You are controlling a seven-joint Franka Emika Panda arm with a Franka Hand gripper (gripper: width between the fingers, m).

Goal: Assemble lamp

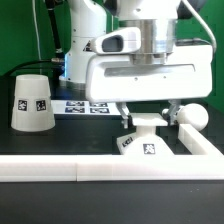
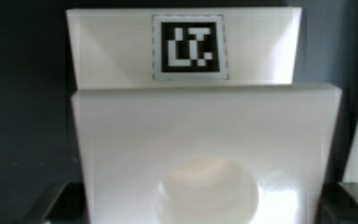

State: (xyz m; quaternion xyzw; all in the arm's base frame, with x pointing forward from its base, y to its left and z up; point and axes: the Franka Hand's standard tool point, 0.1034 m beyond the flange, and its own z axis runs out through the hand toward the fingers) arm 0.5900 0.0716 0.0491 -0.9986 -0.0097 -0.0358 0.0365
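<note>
The lamp base (image 1: 146, 140) is a white piece with sloping sides, a neck, a square top plate and a square marker. It lies near the front white wall, right of centre. My gripper (image 1: 147, 118) is lowered over it, jaws closed, one finger on each side of its top plate. In the wrist view the base (image 2: 202, 120) fills the frame, with its marker on the far sloping side and a round socket (image 2: 208, 190) between the dark fingers (image 2: 55, 205). The fingers grip the base by its top plate. The cup-like shade (image 1: 32, 103) stands at the exterior view's left. The rounded bulb (image 1: 190, 117) lies at the right.
The marker board (image 1: 85, 104) lies flat behind the base, between the shade and the arm. A low white wall (image 1: 60, 168) runs along the front and turns up the exterior view's right side (image 1: 200, 140), next to the bulb.
</note>
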